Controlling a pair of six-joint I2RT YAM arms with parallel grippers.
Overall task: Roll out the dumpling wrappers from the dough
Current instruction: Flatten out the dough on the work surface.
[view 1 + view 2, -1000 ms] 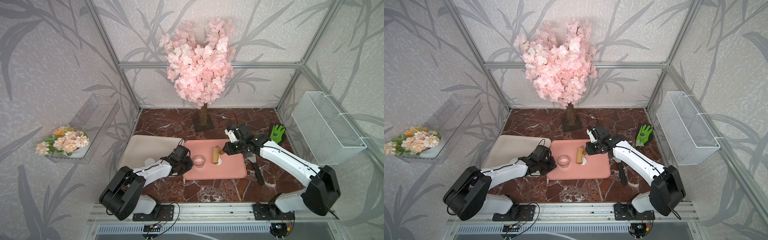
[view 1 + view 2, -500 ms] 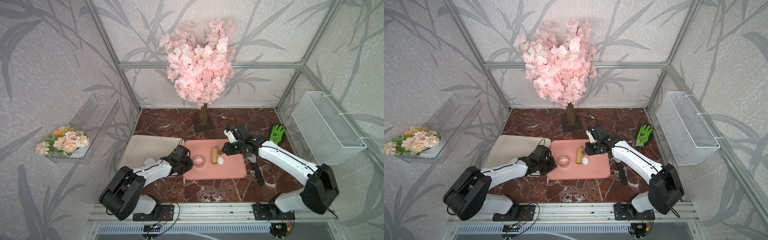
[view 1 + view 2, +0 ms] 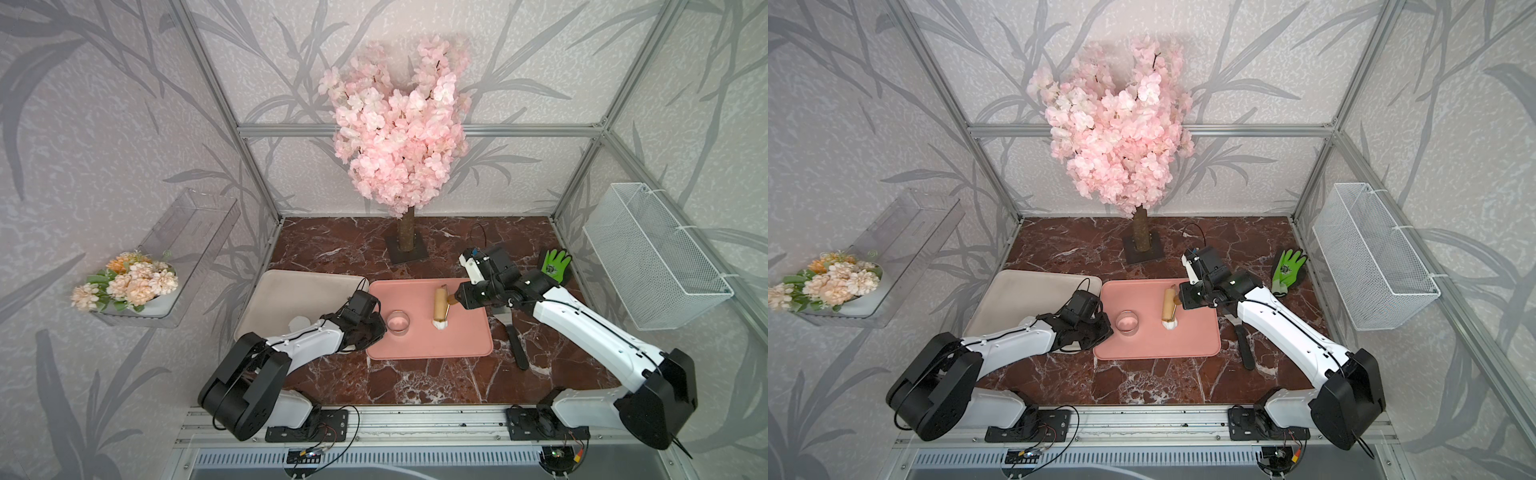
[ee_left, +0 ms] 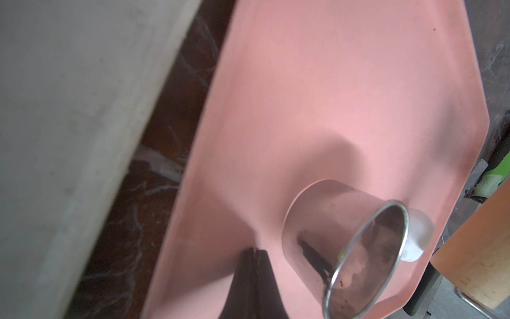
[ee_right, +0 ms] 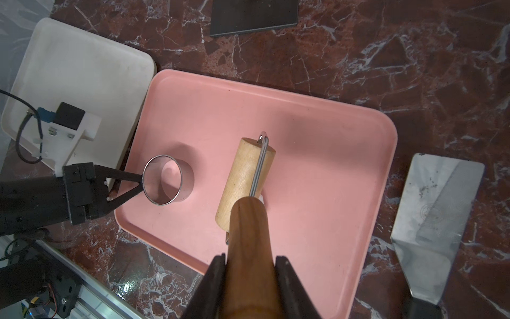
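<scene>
The pink tray (image 3: pixel 432 351) sits on the marble table (image 3: pixel 332 249) in the lower middle of the frame in both top views. The right gripper (image 5: pixel 249 262) comes in from the right and pinches the dark handle of the rolling pin (image 3: pixel 440 305), one finger (image 5: pixel 287 276) pressed on each side of it. The pale roller hangs above the tray. The dough (image 3: pixel 440 326), a small white lump, pokes out from under its lower end.

Left of it on the same tray the ring cutter (image 3: pixel 398 322) stands upright. The left gripper (image 4: pixel 252 254) reaches in from the lower left with its fingers pressed together on nothing. Its tip is just beside the cutter's outer wall, and I cannot tell whether they touch.

On the beige tray (image 3: pixel 299 286), left of the pink one, one pale round dumpling wrapper (image 3: pixel 300 322) shows beside the left arm. A spatula (image 3: pixel 513 332) lies on the marble just right of the pink tray, and a green glove (image 3: pixel 555 264) lies further up on the right.
</scene>
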